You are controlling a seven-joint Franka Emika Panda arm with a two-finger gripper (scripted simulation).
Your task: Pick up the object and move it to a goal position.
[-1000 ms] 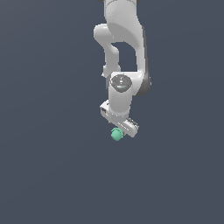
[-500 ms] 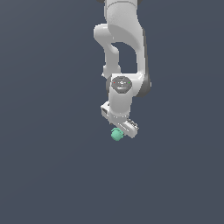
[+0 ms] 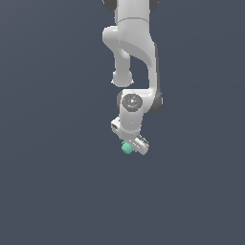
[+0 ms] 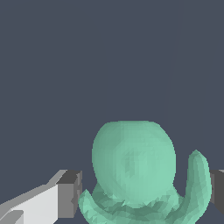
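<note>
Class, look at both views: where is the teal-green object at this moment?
In the exterior view the teal-green object sits just below centre, at the tip of the white claw, toward that view's left side of it. The wrist view shows it between the claw's fingers.

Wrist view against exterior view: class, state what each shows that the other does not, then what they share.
Only the wrist view shows the teal object's shape: a rounded dome on a flared base with a raised lobe, and dark finger pads beside it. Only the exterior view shows the white arm reaching down. Both show the object at the gripper against plain grey.
</note>
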